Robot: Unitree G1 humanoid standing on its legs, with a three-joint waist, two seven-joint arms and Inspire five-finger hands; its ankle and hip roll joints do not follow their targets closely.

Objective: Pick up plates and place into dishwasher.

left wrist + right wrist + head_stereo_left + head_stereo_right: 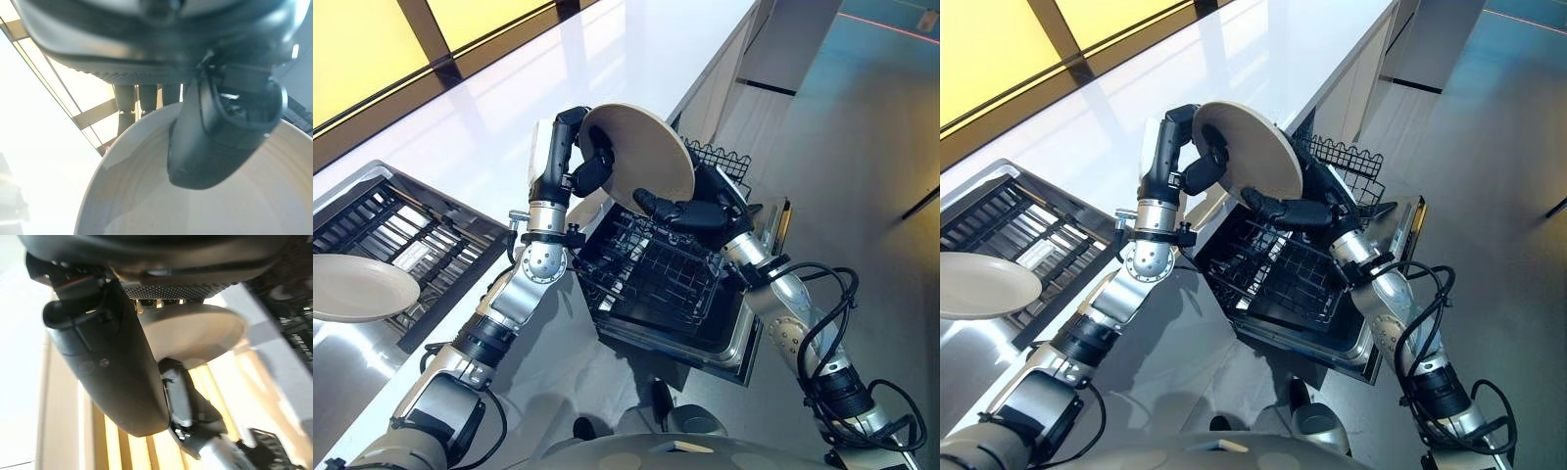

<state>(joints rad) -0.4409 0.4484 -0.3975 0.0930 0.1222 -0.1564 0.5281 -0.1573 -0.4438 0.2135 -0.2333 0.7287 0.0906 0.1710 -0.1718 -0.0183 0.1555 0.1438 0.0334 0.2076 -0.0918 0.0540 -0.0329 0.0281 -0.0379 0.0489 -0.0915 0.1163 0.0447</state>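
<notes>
The left hand grips 1 cream plate (641,157) at frame centre, held tilted above the black dishwasher rack (656,269). The left hand (590,171) pinches its upper-left rim; the right hand (690,211) is open by its lower edge. Another plate (357,287) lies at far left, over the sink grid (411,230).

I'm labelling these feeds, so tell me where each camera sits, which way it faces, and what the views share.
Left eye view: on the head, looking down at the plate held over the dishwasher rack; both arms show, left hand on the plate, right hand open beside it.
Right eye view: beside it, same scene; a second plate lies lower left.
Left wrist view: on the left wrist, looking along the thumb onto the plate's face.
Right wrist view: on the right wrist, looking along its thumb at the plate's edge.
Shared: all four see the held plate.
</notes>
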